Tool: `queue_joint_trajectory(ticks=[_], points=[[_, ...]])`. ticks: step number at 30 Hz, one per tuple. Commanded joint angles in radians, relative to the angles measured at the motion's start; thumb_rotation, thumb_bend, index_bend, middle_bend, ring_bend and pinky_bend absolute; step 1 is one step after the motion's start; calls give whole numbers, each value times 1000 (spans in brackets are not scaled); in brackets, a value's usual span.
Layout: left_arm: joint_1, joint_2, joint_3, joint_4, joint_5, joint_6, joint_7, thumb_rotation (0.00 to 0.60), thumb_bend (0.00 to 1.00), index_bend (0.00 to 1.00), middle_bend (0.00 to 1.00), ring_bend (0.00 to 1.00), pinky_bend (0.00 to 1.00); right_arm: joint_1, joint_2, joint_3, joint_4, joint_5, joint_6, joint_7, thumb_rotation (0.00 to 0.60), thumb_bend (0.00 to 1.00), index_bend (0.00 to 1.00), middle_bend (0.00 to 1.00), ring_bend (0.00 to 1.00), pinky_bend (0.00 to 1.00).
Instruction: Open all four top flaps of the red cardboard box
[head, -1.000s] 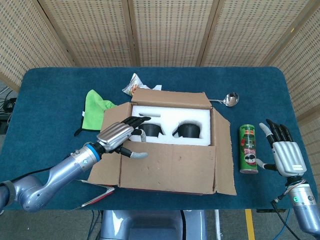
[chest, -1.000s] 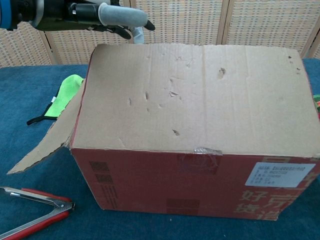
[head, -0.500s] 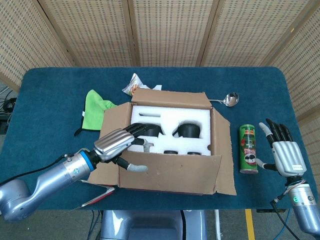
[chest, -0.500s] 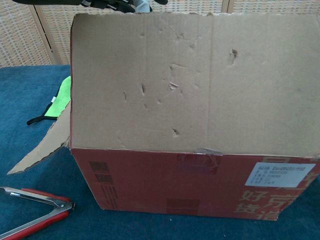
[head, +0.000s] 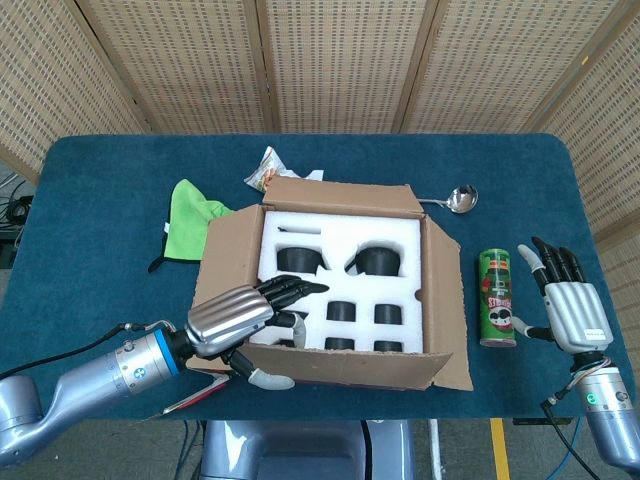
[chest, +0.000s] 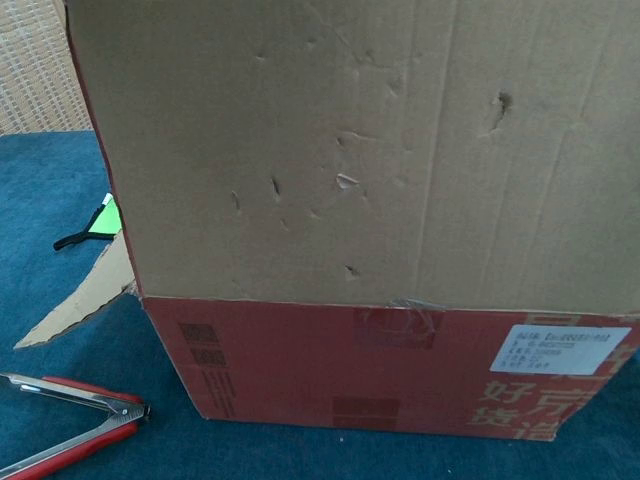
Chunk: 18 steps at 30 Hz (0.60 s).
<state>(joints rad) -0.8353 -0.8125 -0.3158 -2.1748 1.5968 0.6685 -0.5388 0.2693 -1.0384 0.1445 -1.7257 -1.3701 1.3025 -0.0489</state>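
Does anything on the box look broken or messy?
Yes. The near flap of the red cardboard box has small dents and punctures in the chest view, and torn tape sits at its fold. Nothing looks spilled.

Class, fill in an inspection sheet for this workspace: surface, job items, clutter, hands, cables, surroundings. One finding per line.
Surface: blue table cover.
Job items: red cardboard box, flaps raised, near flap upright; white foam insert exposed.
Clutter: green cloth, snack packet, ladle, green can, red tongs.
Hands: left hand at near flap; right hand empty, beside can.
Cables: black cable by right arm.
Surroundings: perforated panels.
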Motion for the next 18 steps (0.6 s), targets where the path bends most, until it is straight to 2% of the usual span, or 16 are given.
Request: queue_joint_trajectory(ticks=[1,10,18], points=[[-4,21,20,-16,51,11,-52,136,71,461,0,0,0,0,0,0,0,0,0,0,600,156,0,0,0,0],[-38,48,89,-18,176,24,-179,135,71,461,0,0,0,-1,-3,-2,5,2,-2,2,600,156,0,0,0,0],[-86,65,143,-13,244,12,-256,130,71,460,0,0,0,-1,-3,-2,8,2,-3,6,600,156,0,0,0,0]])
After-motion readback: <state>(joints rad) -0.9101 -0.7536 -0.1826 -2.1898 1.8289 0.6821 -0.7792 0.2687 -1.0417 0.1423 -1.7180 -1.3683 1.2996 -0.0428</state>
